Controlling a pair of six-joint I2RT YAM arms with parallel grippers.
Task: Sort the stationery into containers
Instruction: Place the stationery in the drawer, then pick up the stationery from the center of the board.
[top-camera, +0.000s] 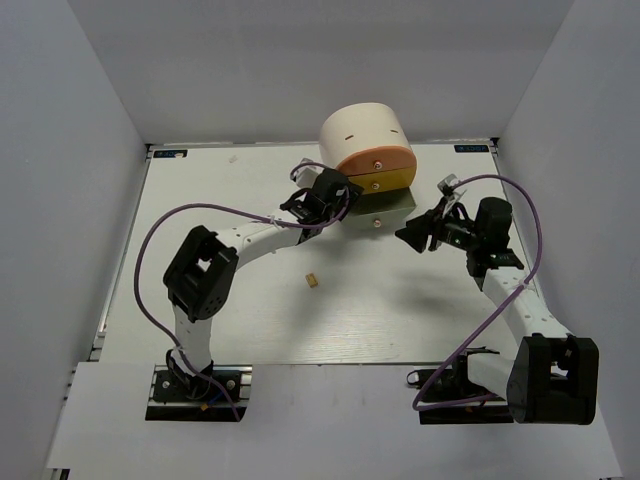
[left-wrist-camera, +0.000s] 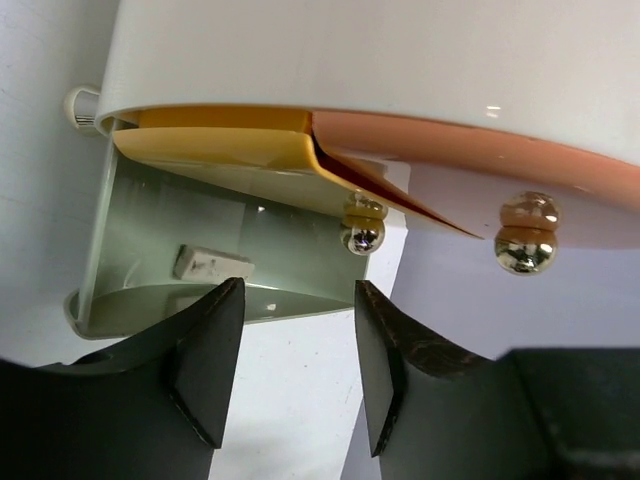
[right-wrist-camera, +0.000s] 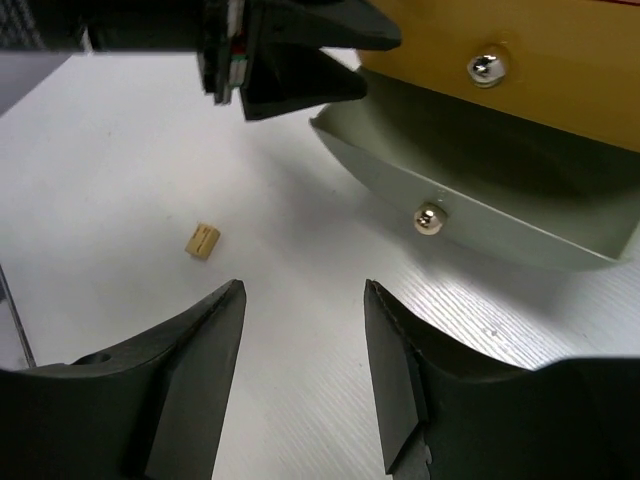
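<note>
The cream half-cylinder unit (top-camera: 360, 128) stands at the table's back with an orange drawer (top-camera: 375, 160) on top, a yellow drawer (top-camera: 392, 180) under it and a grey-green drawer (top-camera: 385, 208) pulled out lowest. A white eraser (left-wrist-camera: 212, 263) lies in the grey-green drawer (left-wrist-camera: 130, 220). A tan eraser (top-camera: 313, 281) lies loose on the table, also in the right wrist view (right-wrist-camera: 202, 240). My left gripper (top-camera: 343, 196) is open and empty just left of the drawers (left-wrist-camera: 295, 350). My right gripper (top-camera: 407, 236) is open and empty, right of the pulled-out drawer (right-wrist-camera: 300, 350). Highlighters and pens are out of view.
Small round metal knobs sit on the orange drawer (left-wrist-camera: 525, 250), yellow drawer (right-wrist-camera: 483, 67) and grey-green drawer (right-wrist-camera: 430, 218). White walls close in the table on three sides. Purple cables loop off both arms.
</note>
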